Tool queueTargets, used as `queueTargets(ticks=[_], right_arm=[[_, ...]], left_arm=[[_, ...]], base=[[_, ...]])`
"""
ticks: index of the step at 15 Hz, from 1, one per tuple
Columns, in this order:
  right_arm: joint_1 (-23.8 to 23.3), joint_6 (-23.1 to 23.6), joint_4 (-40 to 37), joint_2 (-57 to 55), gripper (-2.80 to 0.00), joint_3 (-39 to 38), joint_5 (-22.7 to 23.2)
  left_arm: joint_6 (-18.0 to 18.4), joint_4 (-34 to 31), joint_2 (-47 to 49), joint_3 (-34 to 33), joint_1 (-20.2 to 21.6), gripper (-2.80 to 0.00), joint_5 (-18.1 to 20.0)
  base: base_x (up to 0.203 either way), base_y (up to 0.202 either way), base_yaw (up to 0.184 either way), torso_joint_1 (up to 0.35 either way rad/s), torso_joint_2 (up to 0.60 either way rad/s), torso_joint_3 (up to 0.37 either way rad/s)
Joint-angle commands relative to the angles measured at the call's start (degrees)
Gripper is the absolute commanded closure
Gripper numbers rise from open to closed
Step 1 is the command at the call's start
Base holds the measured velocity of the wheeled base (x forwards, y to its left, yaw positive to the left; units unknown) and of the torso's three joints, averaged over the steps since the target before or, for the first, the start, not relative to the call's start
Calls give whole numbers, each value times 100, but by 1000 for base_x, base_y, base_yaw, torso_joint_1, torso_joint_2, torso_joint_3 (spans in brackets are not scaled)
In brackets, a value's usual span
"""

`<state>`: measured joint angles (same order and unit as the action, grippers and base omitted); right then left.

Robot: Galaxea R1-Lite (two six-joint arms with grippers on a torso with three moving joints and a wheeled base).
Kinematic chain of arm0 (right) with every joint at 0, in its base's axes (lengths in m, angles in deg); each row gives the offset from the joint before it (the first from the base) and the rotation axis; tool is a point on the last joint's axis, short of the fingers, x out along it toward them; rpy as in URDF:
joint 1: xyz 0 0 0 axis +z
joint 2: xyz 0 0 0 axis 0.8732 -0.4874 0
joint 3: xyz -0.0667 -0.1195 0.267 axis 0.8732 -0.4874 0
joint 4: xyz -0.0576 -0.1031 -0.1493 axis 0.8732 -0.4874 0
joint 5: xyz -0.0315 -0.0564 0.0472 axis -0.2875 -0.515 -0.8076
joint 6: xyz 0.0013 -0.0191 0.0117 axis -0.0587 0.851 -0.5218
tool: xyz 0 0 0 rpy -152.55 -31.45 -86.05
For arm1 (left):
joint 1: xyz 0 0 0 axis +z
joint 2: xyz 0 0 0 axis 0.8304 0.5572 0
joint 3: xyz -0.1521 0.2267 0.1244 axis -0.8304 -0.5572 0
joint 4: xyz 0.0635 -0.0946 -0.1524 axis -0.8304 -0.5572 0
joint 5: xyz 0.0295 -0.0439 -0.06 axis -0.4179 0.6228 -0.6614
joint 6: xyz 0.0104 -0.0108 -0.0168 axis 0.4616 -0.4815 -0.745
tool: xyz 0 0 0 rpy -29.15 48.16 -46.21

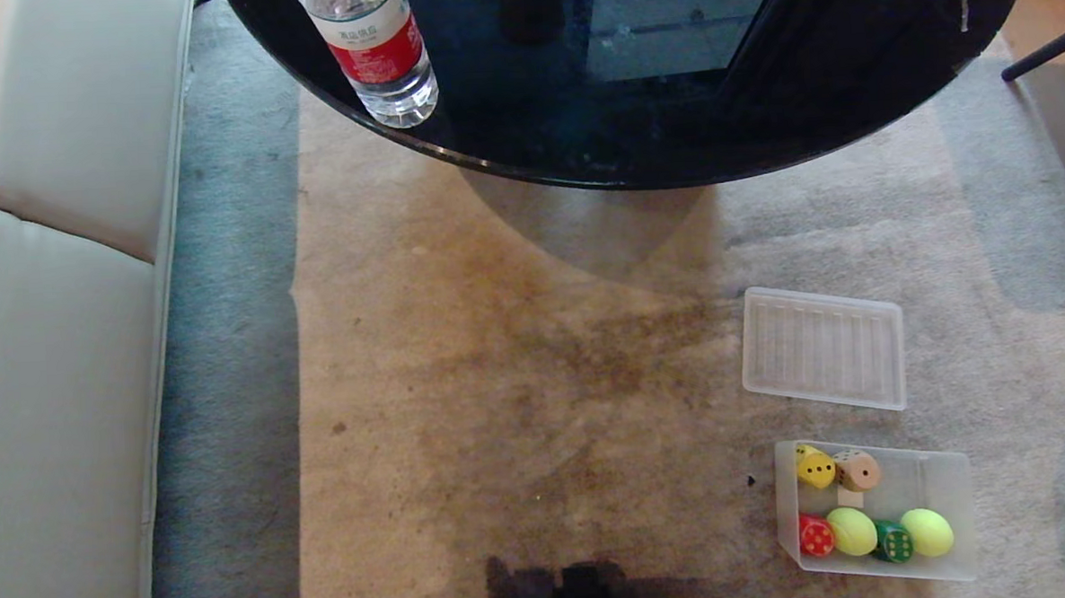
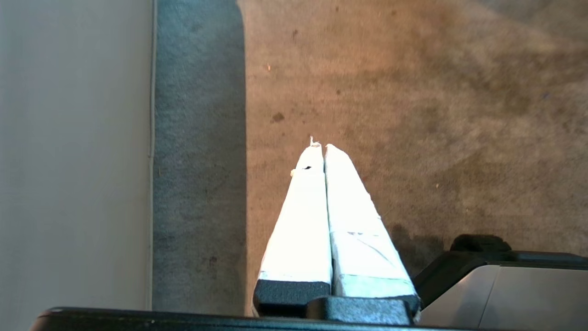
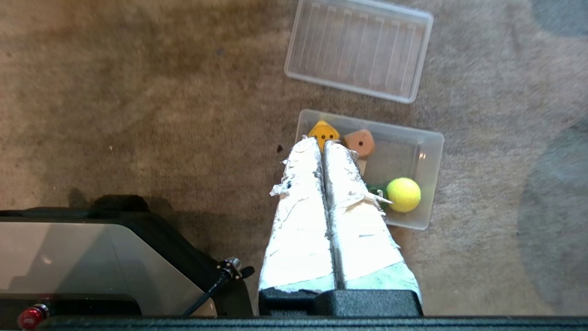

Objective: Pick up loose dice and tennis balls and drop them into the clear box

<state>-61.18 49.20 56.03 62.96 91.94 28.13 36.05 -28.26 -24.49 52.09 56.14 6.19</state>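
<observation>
Dice (image 1: 816, 469) and tennis balls (image 1: 853, 531) all sit inside the clear box (image 1: 949, 474), left gripper (image 2: 320, 147) and right gripper (image 3: 321, 143) clenched empty; risk: right fingers nudging box wall if lowered.

A water bottle (image 1: 378, 50) stands on the black round table (image 1: 634, 151); a ribbed lid (image 1: 822, 347) lies on the carpet (image 1: 500, 381).
</observation>
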Motion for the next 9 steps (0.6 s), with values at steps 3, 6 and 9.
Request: queueTargets(ticks=[3,6,9], right_arm=[[0,4,-4,-2,0,-1,0],[0,4,-4,-2,0,-1,0],[0,4,-4,-2,0,-1,9]], left_arm=[[0,0,0,0,0,0,-2],[0,0,0,0,0,0,-2],[0,0,0,-4,0,0,-2]], base=[[0,0,0,3,1,203],[0,0,0,4,4,207],[0,0,0,1,1,201]])
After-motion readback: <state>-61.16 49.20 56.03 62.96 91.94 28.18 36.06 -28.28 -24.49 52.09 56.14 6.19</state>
